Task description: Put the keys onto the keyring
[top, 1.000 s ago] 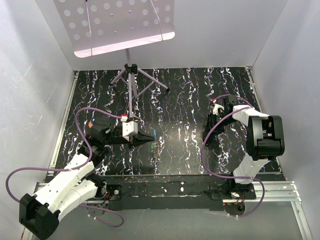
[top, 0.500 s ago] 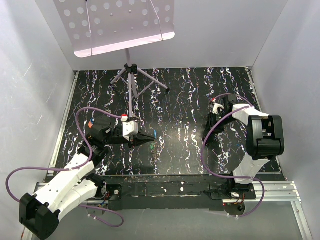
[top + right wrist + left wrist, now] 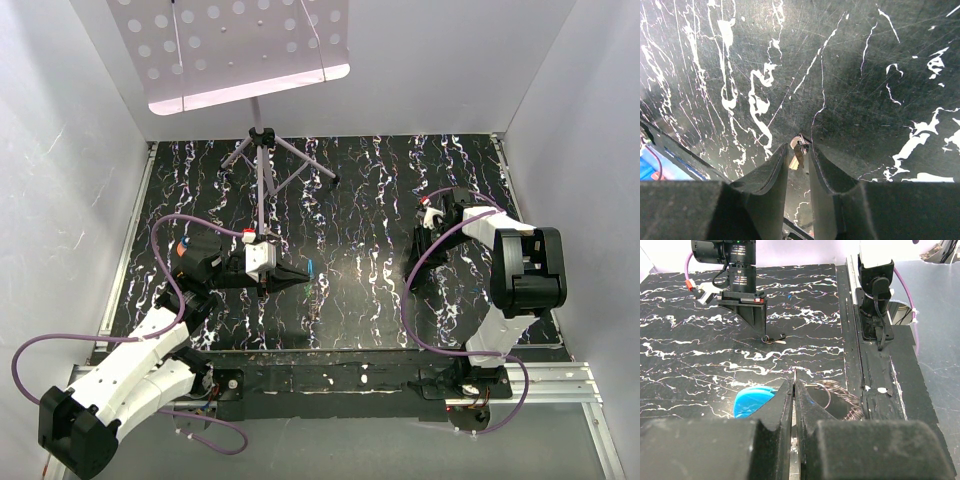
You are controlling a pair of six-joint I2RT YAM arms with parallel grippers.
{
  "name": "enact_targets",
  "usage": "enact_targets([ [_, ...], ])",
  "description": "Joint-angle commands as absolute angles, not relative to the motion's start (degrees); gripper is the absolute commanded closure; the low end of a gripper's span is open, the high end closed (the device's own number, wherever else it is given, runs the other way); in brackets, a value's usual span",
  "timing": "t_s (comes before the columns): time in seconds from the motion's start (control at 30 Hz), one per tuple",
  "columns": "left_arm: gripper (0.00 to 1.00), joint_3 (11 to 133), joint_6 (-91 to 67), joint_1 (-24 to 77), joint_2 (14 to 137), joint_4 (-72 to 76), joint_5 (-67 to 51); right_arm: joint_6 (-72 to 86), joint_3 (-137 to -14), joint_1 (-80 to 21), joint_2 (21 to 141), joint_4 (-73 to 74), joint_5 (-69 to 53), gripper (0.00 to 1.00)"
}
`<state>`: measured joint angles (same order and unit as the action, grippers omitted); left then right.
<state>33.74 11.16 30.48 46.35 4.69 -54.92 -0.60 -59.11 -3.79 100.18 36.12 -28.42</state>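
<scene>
In the left wrist view my left gripper (image 3: 794,384) is shut on a thin wire of the keyring. Its blue tag (image 3: 754,401) shows left of the fingers and its grey-brown wire loop (image 3: 837,392) to their right. From above, the left gripper (image 3: 303,273) hovers over the mat's left-centre with the blue tag (image 3: 310,266) at its tip. My right gripper (image 3: 800,145) points down at the mat with the small grey keys (image 3: 799,154) lying between its slightly open fingertips. The left wrist view shows those keys (image 3: 775,339) touching the mat at the right gripper (image 3: 761,332).
A music stand's tripod (image 3: 262,160) stands at the back of the marbled mat (image 3: 360,200), its perforated panel (image 3: 230,50) overhead. White walls enclose three sides. A black bar and metal rail (image 3: 340,380) run along the near edge, with purple cables (image 3: 420,300) looping by each arm.
The right gripper has stayed still at the keys. The left gripper and keyring have stayed in place.
</scene>
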Motion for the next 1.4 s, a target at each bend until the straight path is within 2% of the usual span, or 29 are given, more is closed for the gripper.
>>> enact_targets([
  [0.0,1.0,36.3,11.8,30.2,46.0,5.6,-55.9,-0.4,-60.6,-4.0,99.8,36.6,-28.6,0.69],
  [0.6,1.0,36.6,12.0,30.2,46.4,5.2,-55.6,6.0,-60.5,-4.7,98.1,36.2,-24.1,0.68],
  [1.37,1.0,36.7,12.5,30.2,46.1,4.7,-55.5,5.4,-61.3,-6.0,99.8,38.0,-23.8,0.72],
])
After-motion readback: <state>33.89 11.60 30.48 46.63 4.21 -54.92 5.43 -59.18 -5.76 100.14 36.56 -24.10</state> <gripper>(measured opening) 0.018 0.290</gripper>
